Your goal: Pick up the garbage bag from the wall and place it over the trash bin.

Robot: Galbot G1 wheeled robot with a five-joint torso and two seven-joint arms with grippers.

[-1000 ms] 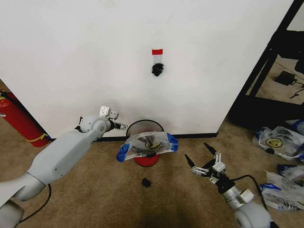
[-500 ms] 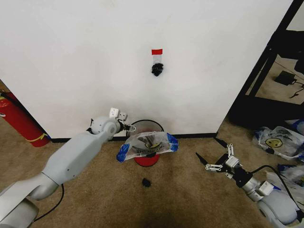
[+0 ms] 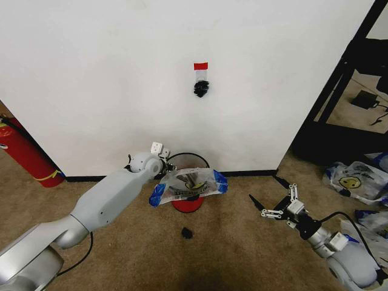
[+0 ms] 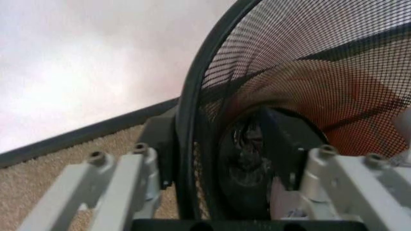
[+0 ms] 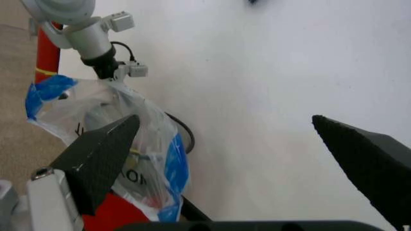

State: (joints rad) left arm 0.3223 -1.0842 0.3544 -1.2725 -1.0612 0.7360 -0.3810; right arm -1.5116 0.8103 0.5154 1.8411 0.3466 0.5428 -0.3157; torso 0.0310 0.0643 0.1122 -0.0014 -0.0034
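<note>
With the bag [image 3: 188, 185] draped over the front of the bin [image 3: 185, 162], the left end effector [image 3: 165, 170], seemingly straddling the bin's rim, should tug the plastic backward evenly, while the right end effector [image 3: 273, 204] waits spread wide.

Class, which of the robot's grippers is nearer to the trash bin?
Left. The left gripper is at the trash bin, straddling its black mesh rim. The right gripper hangs open over the carpet, well off to the bin's right.
</note>
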